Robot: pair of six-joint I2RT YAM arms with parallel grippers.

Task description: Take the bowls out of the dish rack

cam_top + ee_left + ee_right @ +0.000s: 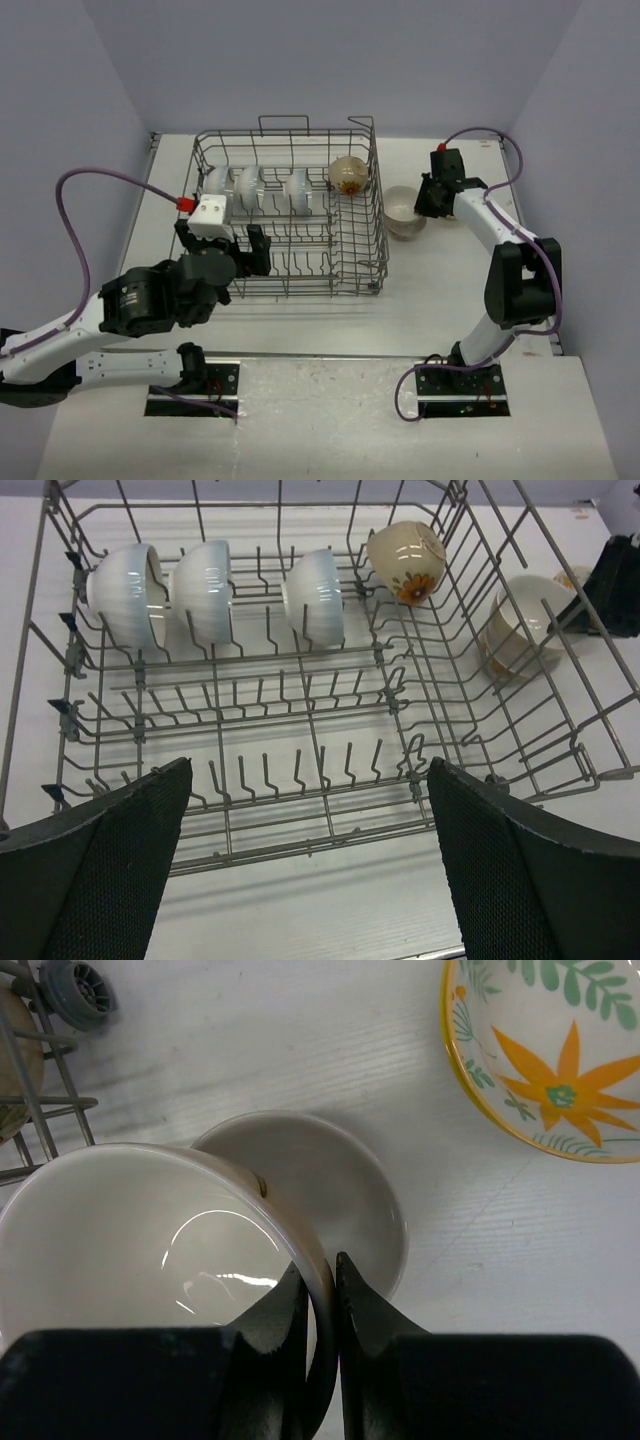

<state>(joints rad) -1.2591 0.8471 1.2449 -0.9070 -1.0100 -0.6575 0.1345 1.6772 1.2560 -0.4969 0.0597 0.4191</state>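
Note:
The grey wire dish rack (378, 215) stands mid-table. Three white bowls (250, 187) stand on edge in its back row, with a tan flowered bowl (348, 174) in the back right corner. The left wrist view shows the same white bowls (205, 585) and the flowered one (405, 560). My left gripper (308, 770) is open and holds nothing, just before the rack's front rim. Right of the rack, my right gripper (320, 1265) is shut on the rim of a cream-inside bowl (130, 1230). That bowl hangs tilted over another bowl (320, 1180) on the table.
A yellow-floral bowl (550, 1060) sits upright on the table, just beyond the two bowls under my right gripper. The rack's corner foot (78, 990) and wires lie close on their other side. Purple walls enclose the table on three sides.

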